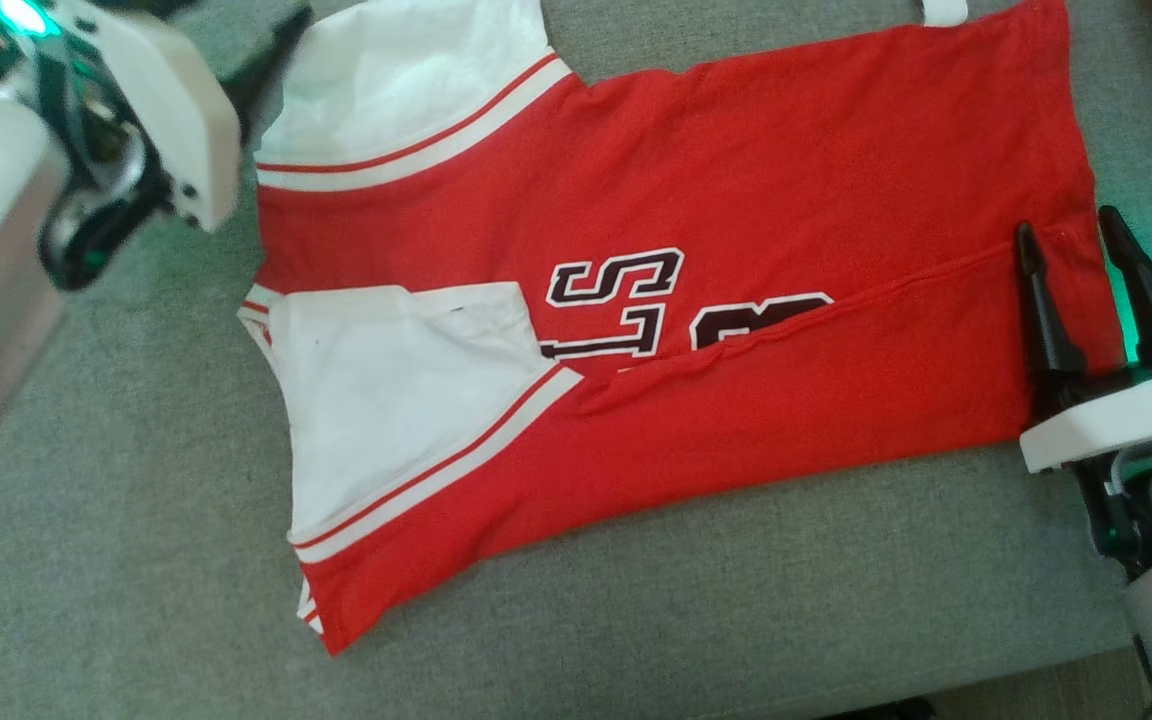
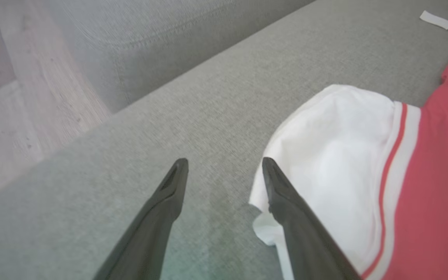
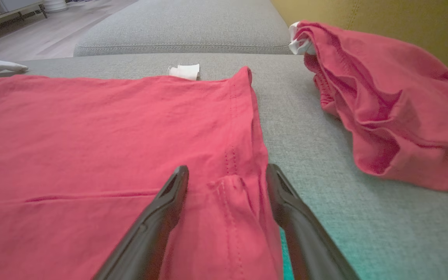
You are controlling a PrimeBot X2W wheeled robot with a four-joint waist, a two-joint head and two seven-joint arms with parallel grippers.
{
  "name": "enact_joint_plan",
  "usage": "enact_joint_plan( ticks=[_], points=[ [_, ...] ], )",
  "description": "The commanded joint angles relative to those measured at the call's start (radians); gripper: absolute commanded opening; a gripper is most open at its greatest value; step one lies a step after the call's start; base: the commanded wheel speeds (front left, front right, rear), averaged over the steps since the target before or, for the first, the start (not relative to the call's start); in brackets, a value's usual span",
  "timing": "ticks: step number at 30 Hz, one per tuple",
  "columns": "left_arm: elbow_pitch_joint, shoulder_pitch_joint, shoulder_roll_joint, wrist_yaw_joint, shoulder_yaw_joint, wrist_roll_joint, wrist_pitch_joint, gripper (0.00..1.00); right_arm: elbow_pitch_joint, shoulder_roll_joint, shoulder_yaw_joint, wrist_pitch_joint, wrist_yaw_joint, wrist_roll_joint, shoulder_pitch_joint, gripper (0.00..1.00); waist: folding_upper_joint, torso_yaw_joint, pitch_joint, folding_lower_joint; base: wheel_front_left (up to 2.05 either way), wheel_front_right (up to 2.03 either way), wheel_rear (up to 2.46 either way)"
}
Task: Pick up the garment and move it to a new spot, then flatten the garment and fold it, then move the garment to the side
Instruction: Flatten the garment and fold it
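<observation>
Jersey (image 1: 736,180) flat mid-frame on grey sofa cushion (image 1: 136,560), lower side folded up over lettering (image 1: 626,300) | left gripper (image 2: 224,161) upper left, parted wide, empty, beside white sleeve (image 2: 336,155), likely for tucking | right gripper (image 1: 1066,225) right edge, parted, astride hem (image 3: 231,155), gripping nothing, ready to pinch

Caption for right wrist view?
Open right gripper over folded hem of the jersey; bunched red cloth apart on grey cushion.
</observation>
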Motion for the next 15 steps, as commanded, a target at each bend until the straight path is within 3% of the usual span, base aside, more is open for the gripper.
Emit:
enact_joint_plan(
  ticks=[1,9,10,11,13,14,15],
  points=[
    [-0.023,-0.019,0.026,0.004,0.036,-0.024,0.012,1.00,-0.019,-0.013,0.013,-0.012,0.003,0.007,0.001,1.00,0.0000,0.000,0.003,0.0000,0.00,0.00,0.00],
    [-0.107,0.005,0.064,0.002,-0.013,-0.082,0.060,1.00,-0.013,-0.018,0.008,-0.015,0.003,0.011,-0.002,1.00,0.0000,0.003,0.012,0.0000,0.00,0.00,0.00],
    [-0.116,0.001,0.069,0.002,-0.017,-0.076,0.048,0.69,-0.012,-0.018,0.007,-0.015,0.003,0.011,-0.004,1.00,0.0000,0.004,0.014,0.0000,0.00,0.00,0.00],
    [-0.116,0.001,0.069,0.002,-0.017,-0.076,0.048,0.69,-0.012,-0.018,0.007,-0.015,0.003,0.011,-0.004,1.00,0.0000,0.004,0.014,0.0000,0.00,0.00,0.00],
    [-0.124,-0.008,0.074,0.001,-0.020,-0.062,0.017,0.13,-0.013,-0.017,0.008,-0.016,0.003,0.009,-0.008,1.00,0.0000,0.006,0.017,0.0000,0.00,0.00,0.00],
    [-0.125,-0.012,0.075,0.001,-0.020,-0.057,0.004,0.00,-0.013,-0.017,0.008,-0.016,0.003,0.008,-0.009,1.00,0.0000,0.007,0.018,0.0000,0.00,0.00,0.00],
    [-0.125,-0.015,0.074,0.001,-0.021,-0.054,-0.008,0.00,-0.014,-0.017,0.008,-0.016,0.003,0.007,-0.011,1.00,0.0000,0.008,0.018,0.0000,0.00,0.00,0.00]
  ],
)
